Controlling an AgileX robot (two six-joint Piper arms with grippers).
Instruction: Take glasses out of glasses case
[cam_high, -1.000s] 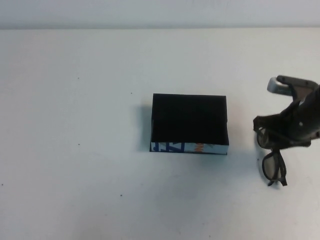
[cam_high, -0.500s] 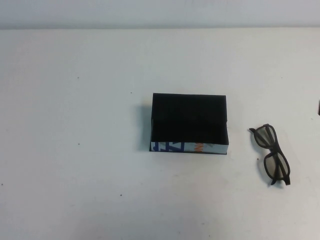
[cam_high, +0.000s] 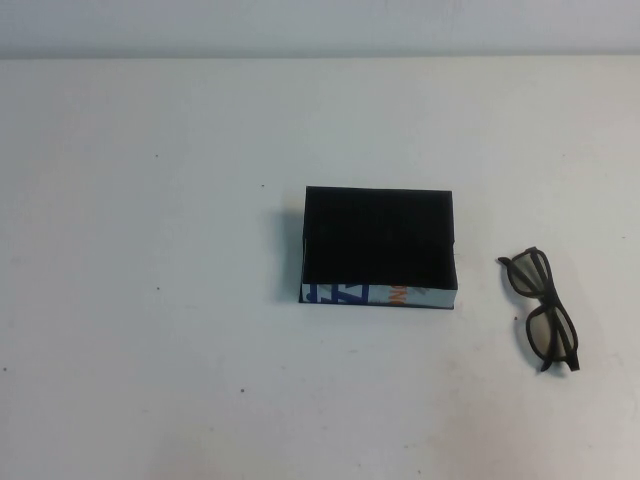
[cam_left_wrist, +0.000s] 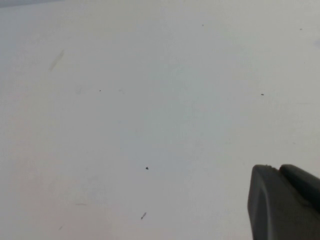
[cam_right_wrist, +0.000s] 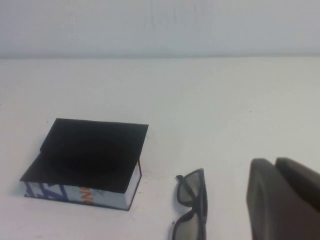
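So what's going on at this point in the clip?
Nothing is being handled. The dark thick-framed plastic glasses lie on the white table, to the right of the shallow black box-shaped glasses case and apart from it. The case looks empty. The right gripper sits pulled back near the glasses, holding nothing; the left gripper is parked over bare table. Neither shows in the high view.

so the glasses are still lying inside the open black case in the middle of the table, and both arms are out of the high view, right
Not quite. The glasses lie on the table to the right of the glasses case, apart from it; the high view shows this. The case is open, black inside and near the middle. Neither arm shows in the high view; the left gripper and right gripper appear only in their wrist views.
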